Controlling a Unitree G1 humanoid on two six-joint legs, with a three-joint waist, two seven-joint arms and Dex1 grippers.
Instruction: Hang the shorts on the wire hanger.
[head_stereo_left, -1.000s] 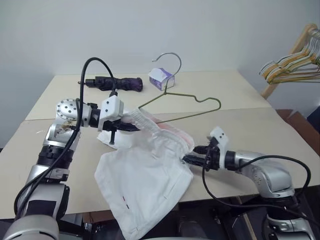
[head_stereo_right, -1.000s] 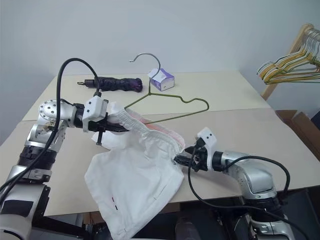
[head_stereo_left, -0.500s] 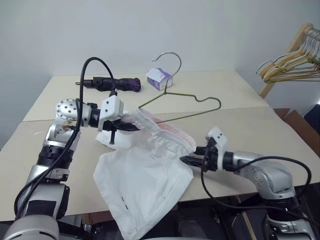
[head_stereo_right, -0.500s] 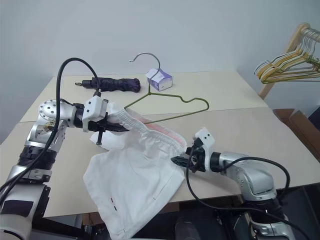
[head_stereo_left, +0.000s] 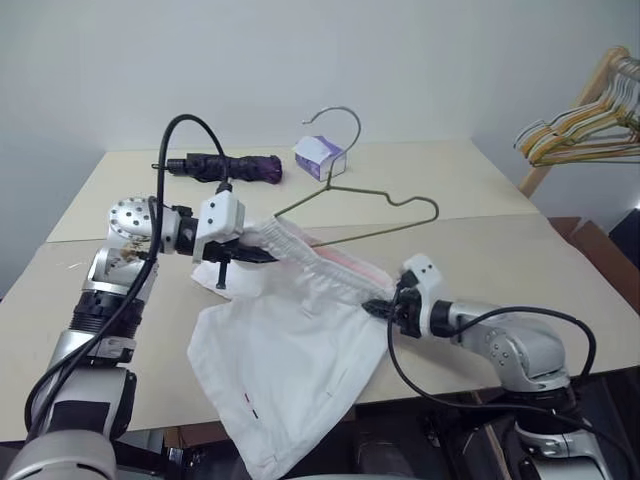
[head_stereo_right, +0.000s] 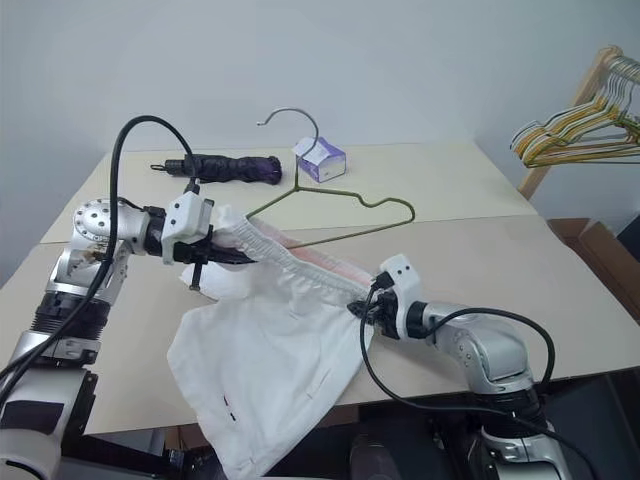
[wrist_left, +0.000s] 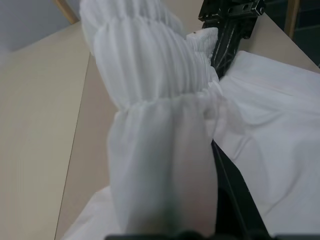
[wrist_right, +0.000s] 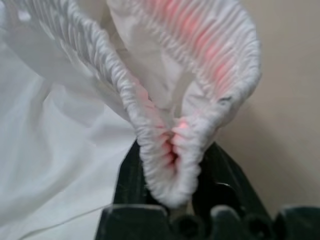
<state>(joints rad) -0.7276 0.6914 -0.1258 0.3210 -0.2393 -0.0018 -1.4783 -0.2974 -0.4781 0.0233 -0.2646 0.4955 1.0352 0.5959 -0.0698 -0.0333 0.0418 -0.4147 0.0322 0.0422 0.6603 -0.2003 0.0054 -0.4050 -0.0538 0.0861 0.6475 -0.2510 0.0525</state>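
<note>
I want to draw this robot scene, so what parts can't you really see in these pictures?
- Lower leg of the shorts: hangs past the table edge, cut off by the left eye view's bottom.
- Left pincer: one of its tips is buried in the waistband.
- Bunched hangers: cut off by the right edge.
- Printing on the small box: too small to read.
- Far side of the wire hanger: one end goes behind the shorts.

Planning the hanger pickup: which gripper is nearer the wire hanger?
Left. The left gripper, shut on the shorts, sits just short of the wire hanger; the right gripper grips the waistband nearer the table's front.
</note>
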